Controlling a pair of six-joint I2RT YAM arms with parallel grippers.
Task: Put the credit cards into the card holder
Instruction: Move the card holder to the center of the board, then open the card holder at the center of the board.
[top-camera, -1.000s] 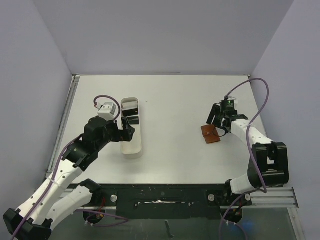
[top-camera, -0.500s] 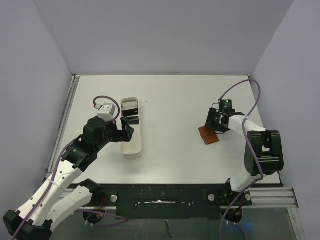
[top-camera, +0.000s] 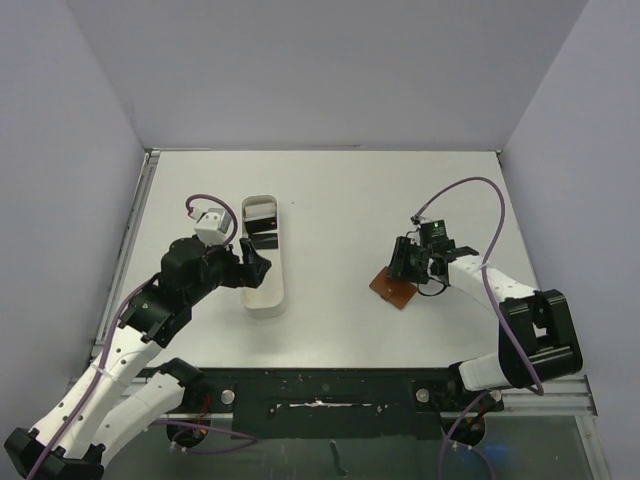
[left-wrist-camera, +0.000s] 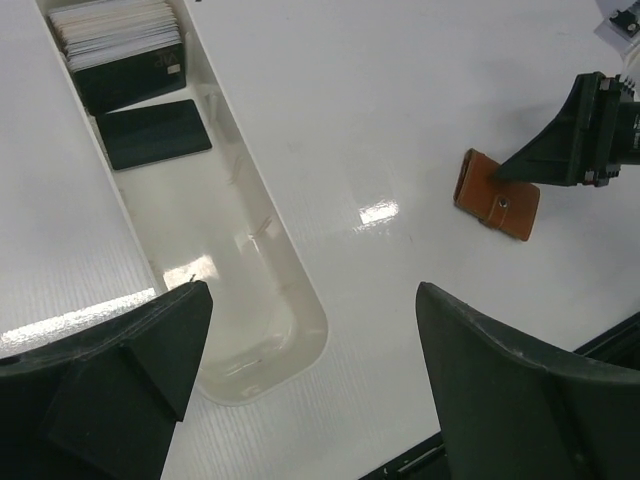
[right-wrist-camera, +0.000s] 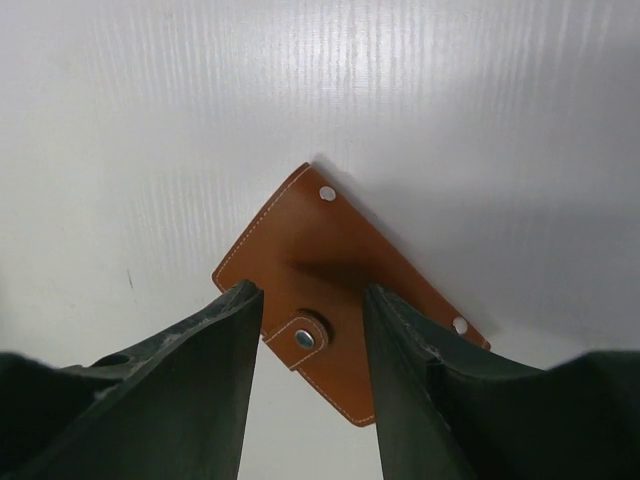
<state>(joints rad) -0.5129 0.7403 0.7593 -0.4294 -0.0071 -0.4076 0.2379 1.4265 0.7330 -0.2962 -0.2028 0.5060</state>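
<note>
The closed brown wallet lies flat on the surface, right of centre. It sits directly under the right gripper, whose jaws stand partly apart astride its snap tab, its long axis slanting across their gap. The cards sit in the white tray below the left gripper, jaws wide apart.

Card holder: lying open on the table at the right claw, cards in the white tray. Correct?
No: the card holder is folded shut, tab snapped, as the right wrist view shows. It does lie on the table at the right claw, and the cards are in the white tray.
</note>
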